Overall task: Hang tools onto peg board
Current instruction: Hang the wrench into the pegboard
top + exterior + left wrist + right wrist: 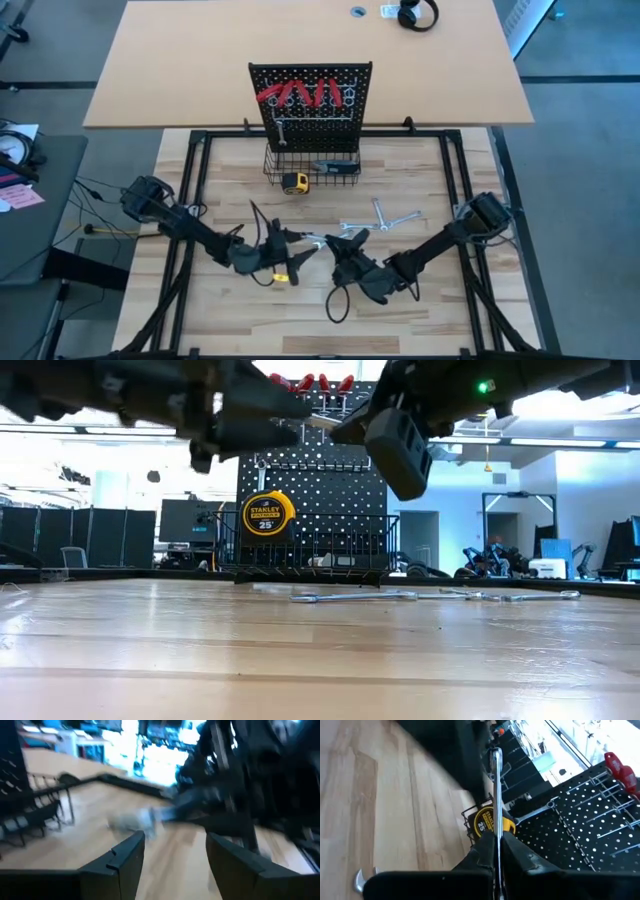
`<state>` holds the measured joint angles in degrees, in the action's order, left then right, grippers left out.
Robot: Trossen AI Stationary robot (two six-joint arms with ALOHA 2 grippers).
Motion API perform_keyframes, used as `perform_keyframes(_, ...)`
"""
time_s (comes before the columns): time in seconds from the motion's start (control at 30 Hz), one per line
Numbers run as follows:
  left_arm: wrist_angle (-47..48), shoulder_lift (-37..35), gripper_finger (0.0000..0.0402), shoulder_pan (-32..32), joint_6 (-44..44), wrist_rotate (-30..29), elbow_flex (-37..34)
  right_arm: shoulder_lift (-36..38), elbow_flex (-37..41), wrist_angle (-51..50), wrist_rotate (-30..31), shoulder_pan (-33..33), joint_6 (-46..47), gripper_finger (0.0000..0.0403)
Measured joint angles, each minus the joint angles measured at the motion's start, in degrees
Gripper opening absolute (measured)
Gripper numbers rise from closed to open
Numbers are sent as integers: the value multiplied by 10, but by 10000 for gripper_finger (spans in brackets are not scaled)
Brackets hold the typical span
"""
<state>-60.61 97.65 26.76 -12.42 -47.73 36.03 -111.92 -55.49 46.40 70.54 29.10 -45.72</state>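
Observation:
The black peg board (310, 100) stands upright at the table's far middle. Red-handled pliers (300, 95) hang along its top, and one wrench (282, 130) hangs below them. My right gripper (338, 246) is near the table's middle, shut on a slim silver wrench (496, 790) held above the table. My left gripper (172, 852) is open and faces it from the left. The wrench's free end (142, 819) shows blurred just ahead of the left fingers, apart from them. Several more wrenches (385, 218) lie flat on the table to the right. My right gripper pinches the silver wrench by its shaft (497, 827) between the two fingers. The wrench lies along the fingers and sticks out past their tips toward the left gripper. The fingers come roughly level from the table's right side. The wrench is lifted clear of the table.
A black wire basket (312, 166) sits at the board's base with a dark tool in it. A yellow tape measure (294, 182) stands just in front of it. A black frame (190, 180) runs around the light wooden table. Bare wood lies toward the near edge.

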Motion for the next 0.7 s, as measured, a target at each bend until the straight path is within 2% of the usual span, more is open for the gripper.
perform_keyframes(0.2, -41, -1, 195, -33, -5, -18, 3, 0, -1, 9, -17, -1, -22, 20)
perform_keyframes(0.37, -50, -1, 181, -49, -5, 0, 3, 0, -1, 9, -18, -1, -24, 20)
perform_keyframes(0.6, -51, -1, 130, -52, -1, 11, 3, 0, -1, 8, -19, -6, -24, 20)
perform_keyframes(0.7, -52, -10, 108, -46, 39, 10, 3, 0, -1, 8, -19, -13, -9, 20)
